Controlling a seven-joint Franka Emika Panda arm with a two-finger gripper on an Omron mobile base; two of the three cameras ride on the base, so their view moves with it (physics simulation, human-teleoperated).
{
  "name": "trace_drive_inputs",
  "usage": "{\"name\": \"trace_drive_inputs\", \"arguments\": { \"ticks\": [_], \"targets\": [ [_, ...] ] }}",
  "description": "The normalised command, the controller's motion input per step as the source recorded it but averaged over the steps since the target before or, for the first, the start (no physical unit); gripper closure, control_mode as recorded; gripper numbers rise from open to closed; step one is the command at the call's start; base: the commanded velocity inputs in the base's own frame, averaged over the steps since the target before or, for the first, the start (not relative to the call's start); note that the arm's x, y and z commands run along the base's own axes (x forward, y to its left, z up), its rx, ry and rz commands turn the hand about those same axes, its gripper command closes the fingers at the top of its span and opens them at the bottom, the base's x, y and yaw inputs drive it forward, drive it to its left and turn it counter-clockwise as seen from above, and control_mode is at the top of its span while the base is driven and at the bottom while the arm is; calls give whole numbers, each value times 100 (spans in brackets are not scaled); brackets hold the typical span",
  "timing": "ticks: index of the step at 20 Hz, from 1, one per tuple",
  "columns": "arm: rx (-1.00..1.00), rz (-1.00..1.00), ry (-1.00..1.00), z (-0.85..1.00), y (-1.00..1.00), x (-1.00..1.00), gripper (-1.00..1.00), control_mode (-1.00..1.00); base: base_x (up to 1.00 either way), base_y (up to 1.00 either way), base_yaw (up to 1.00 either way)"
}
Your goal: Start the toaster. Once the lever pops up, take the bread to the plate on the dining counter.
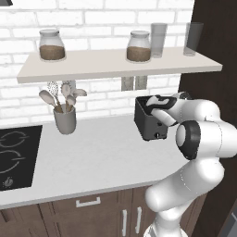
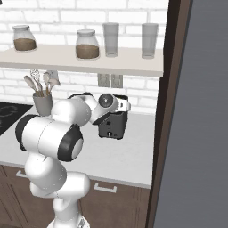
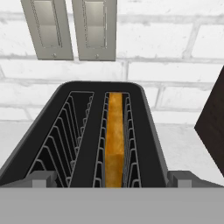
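Observation:
The dark toaster [image 1: 149, 128] [image 2: 114, 126] stands on the pale worktop against the brick wall, beside a tall dark cabinet. My gripper [image 3: 113, 180] hangs open just above its slotted top [image 3: 148, 127], one fingertip [image 3: 42, 178] at each side. The bread [image 3: 114, 135], golden brown, sits upright and low in the right-hand slot; the left slot holds nothing. Small light controls [image 1: 159, 135] show on the toaster's narrow front face, too small to pick out the lever. The plate and the dining counter are out of view.
A grey crock of wooden utensils [image 1: 65, 119] stands left of the toaster, a black cooktop [image 1: 14, 155] further left. Above hangs a shelf [image 1: 115, 65] with jars and glasses. Two light switches [image 3: 70, 28] sit behind the toaster. The dark cabinet [image 1: 210, 69] closes the right.

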Motion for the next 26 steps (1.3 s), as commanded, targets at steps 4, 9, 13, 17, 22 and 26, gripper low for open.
{"name": "trace_drive_inputs", "arguments": {
  "ticks": [4, 9, 13, 17, 22, 26],
  "targets": [
    [0, 0, 0, 0, 0, 0, -100, -100, 0, 0, 0],
    [0, 0, 0, 0, 0, 0, -100, -100, 0, 0, 0],
    [0, 0, 0, 0, 0, 0, -100, -100, 0, 0, 0],
    [0, 0, 0, 0, 0, 0, -100, -100, 0, 0, 0],
    [0, 0, 0, 0, 0, 0, -100, -100, 0, 0, 0],
    [0, 0, 0, 0, 0, 0, -100, -100, 0, 0, 0]
  ]
}}
